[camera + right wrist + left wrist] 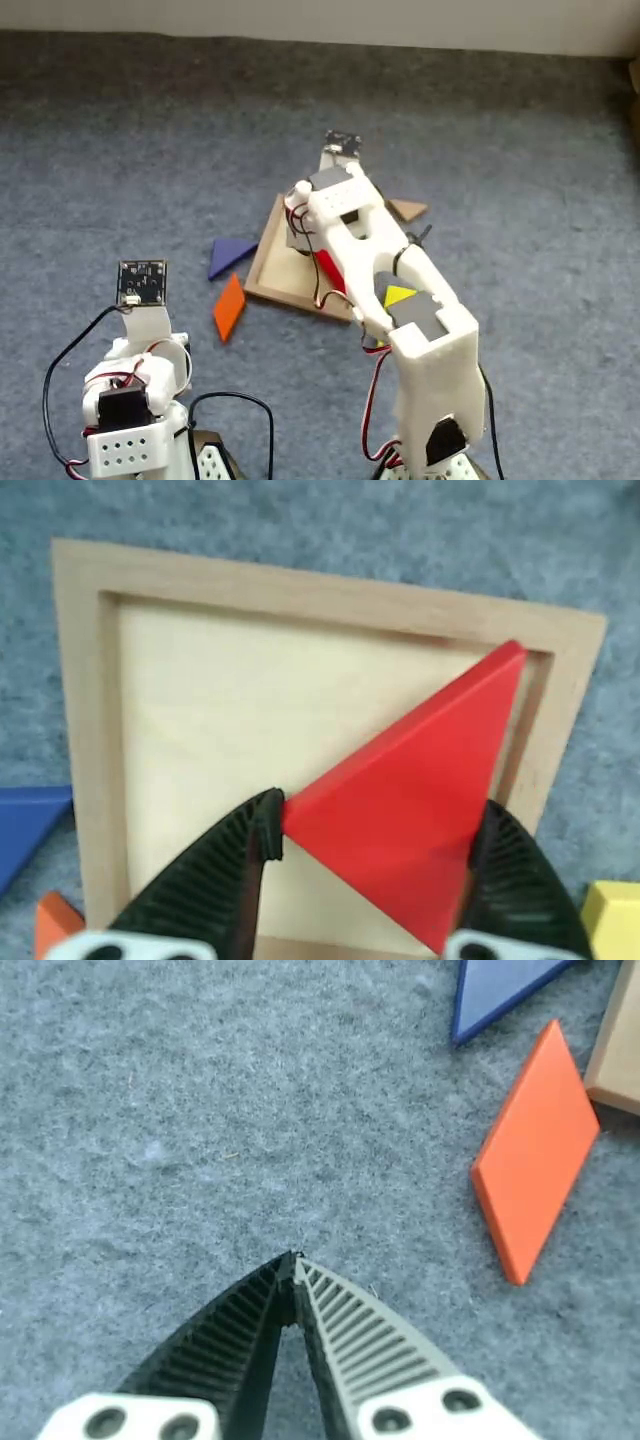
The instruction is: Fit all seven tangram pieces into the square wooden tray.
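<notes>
Grey-blue carpet (520, 150) is carrying everything, with the square wooden tray (85, 730) lying near its middle. The right gripper (378, 825) is hanging over the tray, fingers clamping the red triangle (420, 770); its tip is pointing into a tray corner. The blue triangle (230, 254) and orange parallelogram (229, 307) are lying just off the tray's left edge. A yellow piece (610, 915) is sitting just outside one tray corner, and a tan piece (408, 209) is off the far-right side. The left gripper (293, 1265) is hovering over bare carpet near the parallelogram, fingers pressed together and empty.

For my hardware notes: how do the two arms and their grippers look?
The left arm and right arm have white shells, black motors, red and black cables. The left gripper has tapered ribbed fingers, one black, one grey; the right gripper has black ribbed ones.
</notes>
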You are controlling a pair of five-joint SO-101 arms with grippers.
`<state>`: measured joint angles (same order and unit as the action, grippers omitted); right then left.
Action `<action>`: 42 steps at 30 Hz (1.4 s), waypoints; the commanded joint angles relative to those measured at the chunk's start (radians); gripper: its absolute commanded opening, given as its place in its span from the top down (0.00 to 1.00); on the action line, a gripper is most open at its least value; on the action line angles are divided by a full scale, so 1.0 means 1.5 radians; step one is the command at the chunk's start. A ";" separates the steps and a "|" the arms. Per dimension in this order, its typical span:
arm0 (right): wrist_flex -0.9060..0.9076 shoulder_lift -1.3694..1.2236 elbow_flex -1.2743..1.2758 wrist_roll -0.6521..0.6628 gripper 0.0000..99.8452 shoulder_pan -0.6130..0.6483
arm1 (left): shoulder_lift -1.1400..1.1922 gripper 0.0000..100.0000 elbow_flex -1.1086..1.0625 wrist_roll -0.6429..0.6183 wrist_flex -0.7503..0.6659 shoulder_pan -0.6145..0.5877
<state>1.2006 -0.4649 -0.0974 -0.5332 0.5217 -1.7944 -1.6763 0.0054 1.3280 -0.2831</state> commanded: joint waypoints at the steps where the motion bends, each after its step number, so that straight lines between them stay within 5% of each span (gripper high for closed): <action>1: 0.008 0.014 -0.033 0.012 0.78 -0.013 | -0.018 0.99 -0.013 0.002 0.003 -0.006; 7: 0.043 0.017 -0.034 0.006 0.65 -0.014 | -0.018 0.99 -0.013 0.002 0.003 -0.006; 20: 0.076 0.104 -0.034 0.012 0.65 -0.013 | -0.018 0.99 -0.013 0.002 0.003 -0.006; 23: 0.072 0.127 -0.033 0.019 0.73 -0.013 | -0.018 0.99 -0.013 0.002 0.003 -0.006; 29: 0.013 0.128 -0.029 0.188 1.00 -0.006 | -0.018 0.99 -0.013 0.002 0.003 -0.006; 42: -0.120 0.126 0.080 0.220 1.00 -0.041 | -0.018 0.99 -0.013 0.002 0.003 -0.006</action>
<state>1.0549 -0.3406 0.0146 -0.2156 0.5063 -1.7944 -1.6763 0.0054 1.3280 -0.2831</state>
